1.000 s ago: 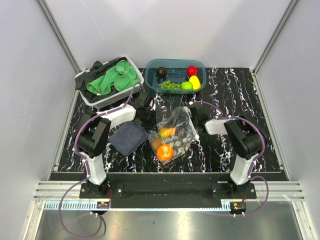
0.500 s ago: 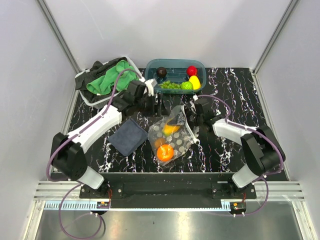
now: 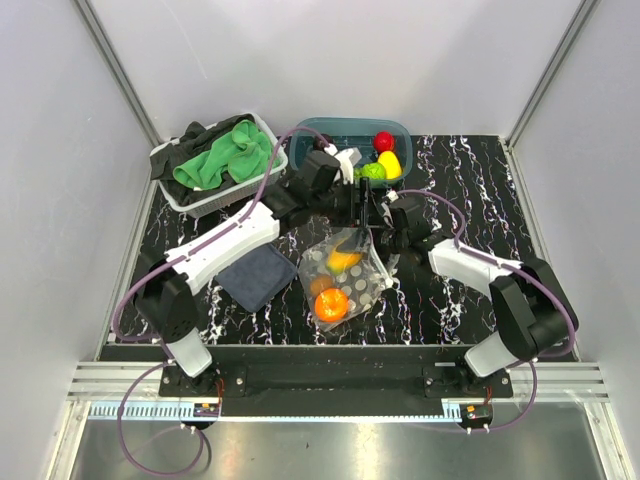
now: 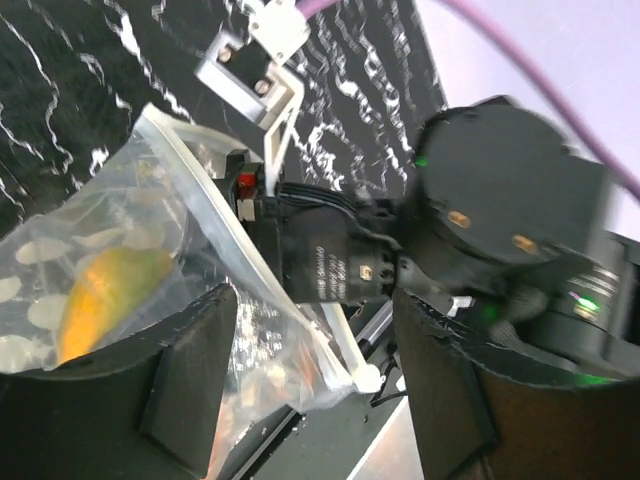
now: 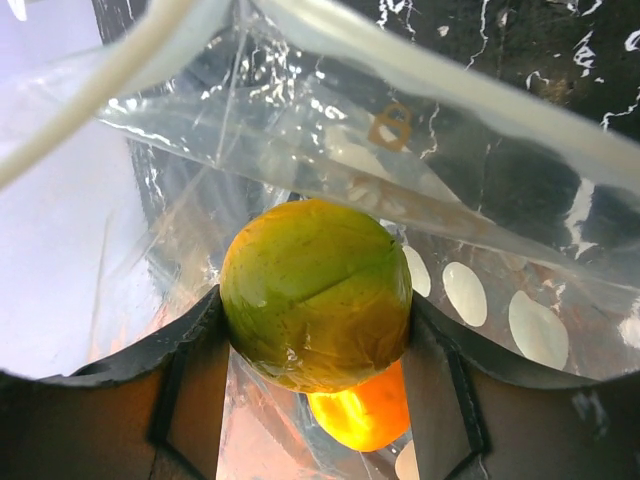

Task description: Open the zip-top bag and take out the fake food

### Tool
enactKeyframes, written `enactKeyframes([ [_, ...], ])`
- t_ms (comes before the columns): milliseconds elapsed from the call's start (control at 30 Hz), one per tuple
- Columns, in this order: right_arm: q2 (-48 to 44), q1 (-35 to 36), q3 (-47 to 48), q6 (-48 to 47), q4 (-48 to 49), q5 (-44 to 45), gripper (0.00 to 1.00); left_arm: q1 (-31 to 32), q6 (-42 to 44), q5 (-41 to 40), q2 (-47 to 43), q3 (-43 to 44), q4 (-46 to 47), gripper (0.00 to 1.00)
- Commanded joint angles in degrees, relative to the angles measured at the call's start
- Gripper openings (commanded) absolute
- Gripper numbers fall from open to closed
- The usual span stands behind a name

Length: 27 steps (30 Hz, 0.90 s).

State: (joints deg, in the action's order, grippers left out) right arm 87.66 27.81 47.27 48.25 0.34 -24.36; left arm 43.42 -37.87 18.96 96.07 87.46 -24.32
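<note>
Top cam high, looking down; L & R wrist cams v. close; all share zip-top bag (image 3: pixel 360 282)

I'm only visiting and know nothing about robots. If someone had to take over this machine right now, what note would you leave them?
Left claw: open, its fingers either side of the zip-top bag at its zip edge.
Right claw: fingers spread, with a green-yellow fruit filling the gap. Whether it is gripped is unclear.
Bag: mid-table, top end raised, with an orange inside.
A red fruit and others sit in the teal tub.
Done: both claws are at the bag.
Left: confirm the zip is open, then take out the remaining food.
</note>
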Motion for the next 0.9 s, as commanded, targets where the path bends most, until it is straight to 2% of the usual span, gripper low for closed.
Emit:
enactKeyframes([
  [0, -3.6, 1.0, -0.2, 0.0, 0.0, 2.1, 0.11, 0.9, -1.4, -3.6, 1.7, 3.3, -3.4, 0.62],
  [67, -4.4, 1.0, -0.4, 0.1, -0.1, 2.3, 0.11, 1.0, -1.2, -5.6, 2.1, 3.6, -5.3, 0.55],
  [133, -4.9, 1.0, -0.9, -0.1, 0.0, 2.3, 0.11, 1.1, -0.2, -7.5, 1.8, 3.4, -6.1, 0.52],
  [233, -6.4, 1.0, -1.6, 0.0, -1.9, 2.4, 0.11, 1.2, 0.9, -8.6, 1.7, 3.8, -6.8, 0.37],
  [267, -7.2, 1.0, -1.7, -0.4, -2.4, 2.4, 0.11, 1.2, 1.1, -8.9, 1.3, 3.7, -7.1, 0.29],
  [367, -9.4, 1.1, -2.0, -1.6, -4.3, 2.9, 0.11, 1.2, 2.2, -9.1, 1.0, 3.6, -7.4, 0.19],
  [400, -10.0, 1.0, -2.0, -2.1, -5.4, 3.2, 0.11, 1.1, 2.5, -9.2, 0.5, 3.5, -7.4, 0.09],
  [467, -12.4, 1.0, -1.8, -4.1, -7.2, 4.0, 0.11, 1.1, 3.0, -9.4, -0.3, 2.7, -7.3, 0.00],
  [667, -20.6, 0.9, -1.7, -9.3, -15.4, 10.2, 0.10, 0.8, 5.4, -7.9, -4.2, 0.2, -7.4, 0.00],
  [867, -25.2, 0.9, 2.3, -12.7, -20.2, 11.0, 0.08, 0.4, 6.4, -7.0, -5.9, -2.1, -7.2, 0.00],
])
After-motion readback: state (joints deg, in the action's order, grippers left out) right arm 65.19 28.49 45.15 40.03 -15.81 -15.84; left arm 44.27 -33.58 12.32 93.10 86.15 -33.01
